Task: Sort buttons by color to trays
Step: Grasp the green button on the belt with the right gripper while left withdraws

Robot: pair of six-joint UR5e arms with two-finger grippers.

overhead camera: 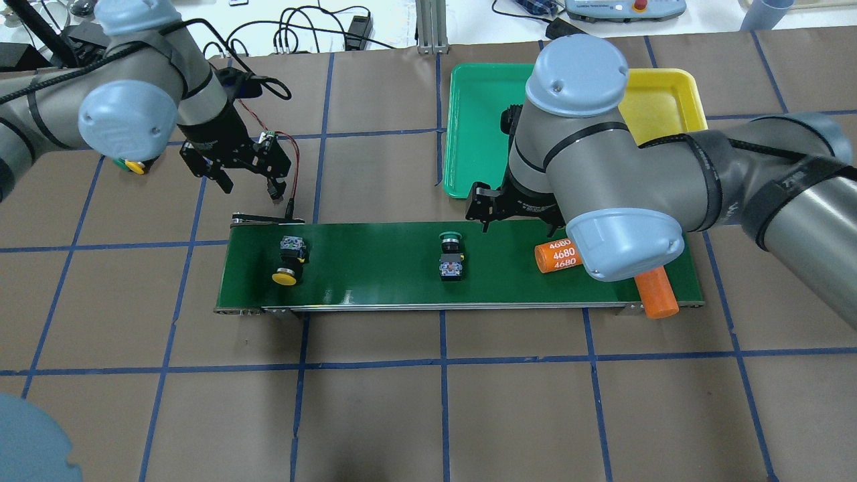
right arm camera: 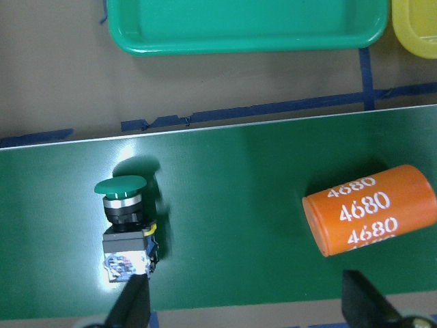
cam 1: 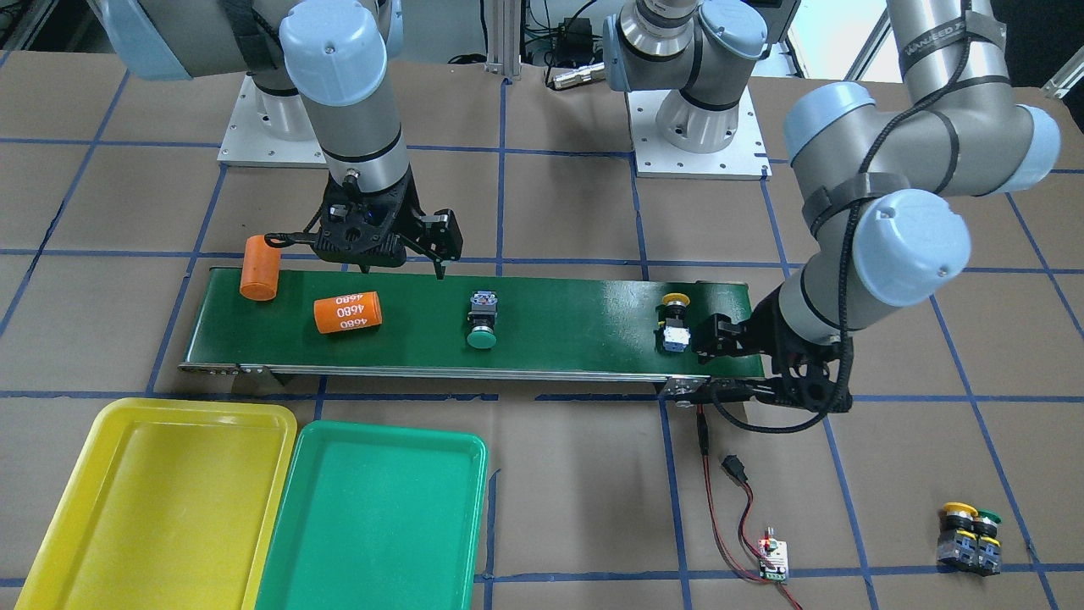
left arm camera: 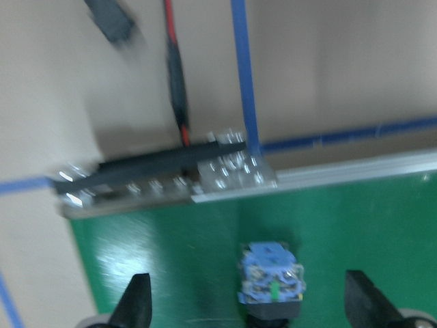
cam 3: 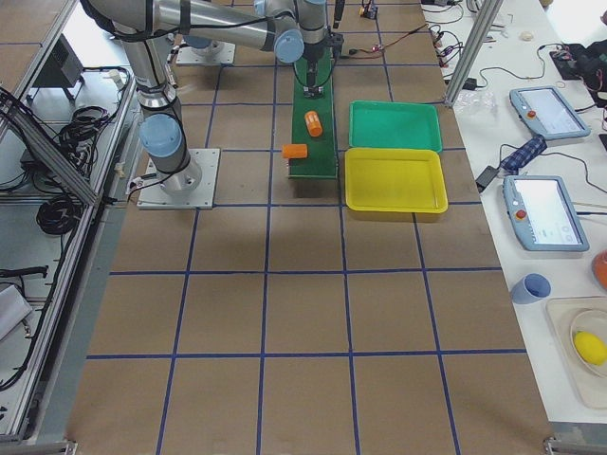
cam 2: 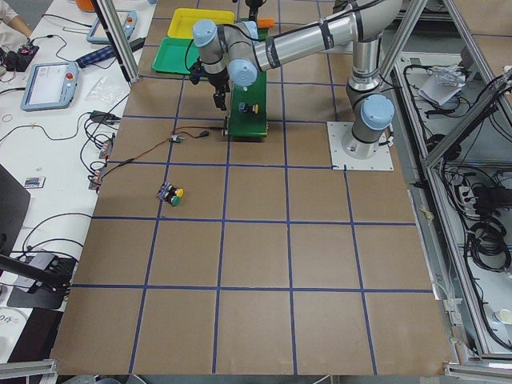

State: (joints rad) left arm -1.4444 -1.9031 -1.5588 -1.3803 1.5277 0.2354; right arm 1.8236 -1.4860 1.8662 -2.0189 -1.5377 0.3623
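Two claws are at work, and both are spread with nothing between the fingers. The left claw (left arm camera: 249,307) hangs over the belt's (cam 1: 576,313) end, high above a yellow button (overhead camera: 288,262) that lies on its side; this view is blurred, but they do not touch. The right claw (right arm camera: 247,304) hovers above the belt between a green button (right arm camera: 124,225), also on its side, and an orange cylinder (right arm camera: 372,210) marked 4680.

The buttons look light, stiff and hard. The rounded cap is smooth and would likely slip or roll, so the flat-sided black body or the grey-blue block is the better place to pinch.

The left claw works close to the belt's metal end rail (left arm camera: 171,181) and a red wire (left arm camera: 176,82), so room there is tight. A plain orange cylinder (cam 1: 260,268) overhangs the belt's other end.

Beyond the belt, across a strip of brown surface (overhead camera: 375,415), lie the green tray (cam 1: 373,525) and the yellow tray (cam 1: 169,508) side by side, neither holding a button. One more yellow and green pair (cam 1: 970,538) lies on the surface, well apart from everything.
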